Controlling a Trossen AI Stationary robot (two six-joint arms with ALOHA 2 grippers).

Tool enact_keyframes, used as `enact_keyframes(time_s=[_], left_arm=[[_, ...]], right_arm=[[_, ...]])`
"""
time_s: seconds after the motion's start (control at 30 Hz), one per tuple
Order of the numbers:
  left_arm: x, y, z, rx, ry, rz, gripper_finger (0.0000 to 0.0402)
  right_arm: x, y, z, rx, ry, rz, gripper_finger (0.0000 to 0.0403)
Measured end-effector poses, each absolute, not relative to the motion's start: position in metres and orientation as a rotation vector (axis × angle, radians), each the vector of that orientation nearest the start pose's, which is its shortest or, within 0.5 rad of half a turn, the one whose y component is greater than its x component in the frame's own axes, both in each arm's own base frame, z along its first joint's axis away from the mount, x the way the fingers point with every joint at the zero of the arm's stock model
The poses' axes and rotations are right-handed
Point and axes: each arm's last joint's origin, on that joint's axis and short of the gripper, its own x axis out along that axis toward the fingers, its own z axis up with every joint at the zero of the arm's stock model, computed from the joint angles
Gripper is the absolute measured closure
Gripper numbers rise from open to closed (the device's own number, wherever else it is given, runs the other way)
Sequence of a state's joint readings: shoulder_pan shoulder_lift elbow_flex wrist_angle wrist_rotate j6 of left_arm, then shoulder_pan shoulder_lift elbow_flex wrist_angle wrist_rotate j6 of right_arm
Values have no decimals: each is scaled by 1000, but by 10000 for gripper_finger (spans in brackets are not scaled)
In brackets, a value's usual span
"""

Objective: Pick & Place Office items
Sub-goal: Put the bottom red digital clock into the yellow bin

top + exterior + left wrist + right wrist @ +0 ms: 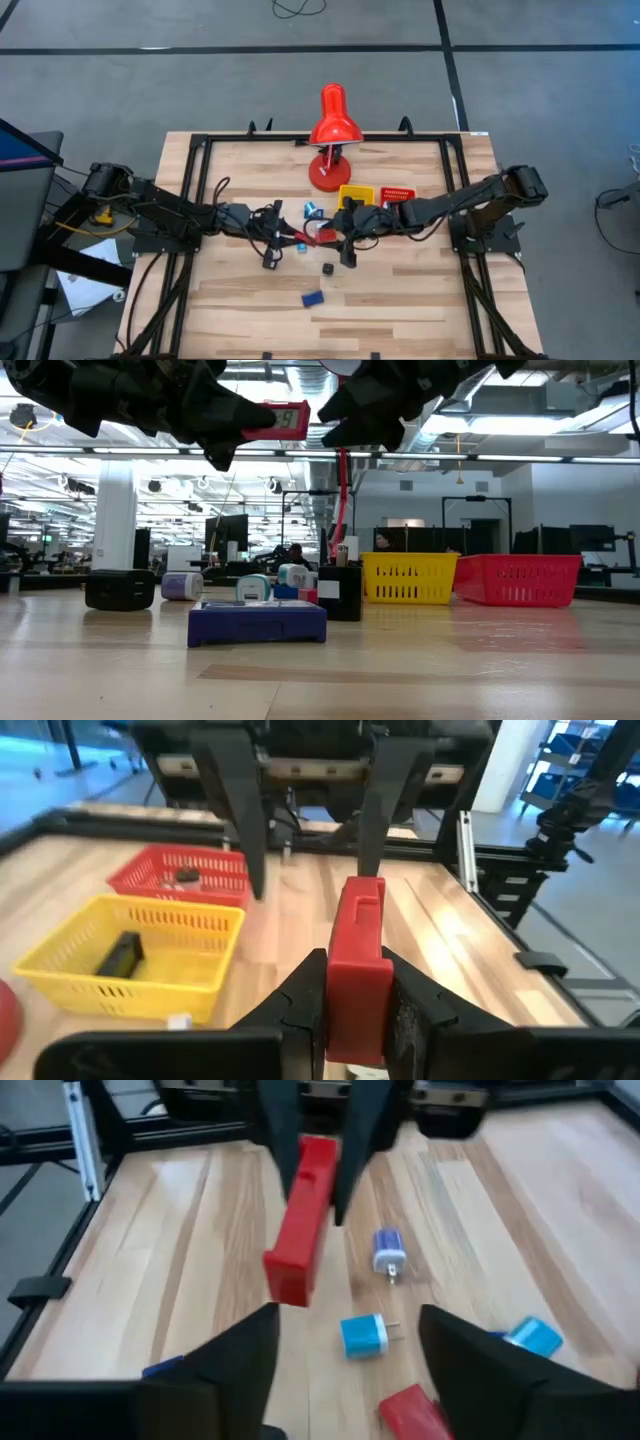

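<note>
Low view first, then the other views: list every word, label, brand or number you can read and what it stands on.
No text can be read in any view.
Red block held in the left claw: a pale label panel, blurred.
Blue block: no marking visible.
Yellow tray and red tray: none visible.

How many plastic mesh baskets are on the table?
2. The yellow plastic mesh basket sits beside the base of the red desk lamp; the red plastic mesh basket adjoins it on the side away from the lamp. None seem hidden.
</note>
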State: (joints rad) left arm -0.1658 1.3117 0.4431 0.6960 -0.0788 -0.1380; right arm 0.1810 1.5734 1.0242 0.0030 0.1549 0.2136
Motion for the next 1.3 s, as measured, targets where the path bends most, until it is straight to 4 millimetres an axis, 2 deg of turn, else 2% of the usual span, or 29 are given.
enact_keyframes(time_s=[0.1, 0.23, 0.37, 0.5, 0.7, 0.97, 1.3], left_arm=[[248, -39, 190, -149, 217, -67, 344], [249, -39, 187, -169, 238, -60, 347], [257, -40, 185, -184, 276, -52, 346], [267, -42, 186, -180, 287, -39, 346], [274, -43, 185, -180, 301, -34, 345], [274, -42, 187, -186, 287, -26, 344], [274, -42, 187, -181, 280, -9, 341]], right_arm=[[342, 54, 252, 166, 573, -38, 139], [351, 50, 271, 172, 636, 45, 133], [363, 49, 271, 164, 712, 31, 134], [375, 49, 262, 158, 762, 18, 134], [377, 50, 257, 155, 791, 16, 142], [381, 50, 250, 157, 805, 18, 210], [381, 49, 249, 159, 815, 53, 352]])
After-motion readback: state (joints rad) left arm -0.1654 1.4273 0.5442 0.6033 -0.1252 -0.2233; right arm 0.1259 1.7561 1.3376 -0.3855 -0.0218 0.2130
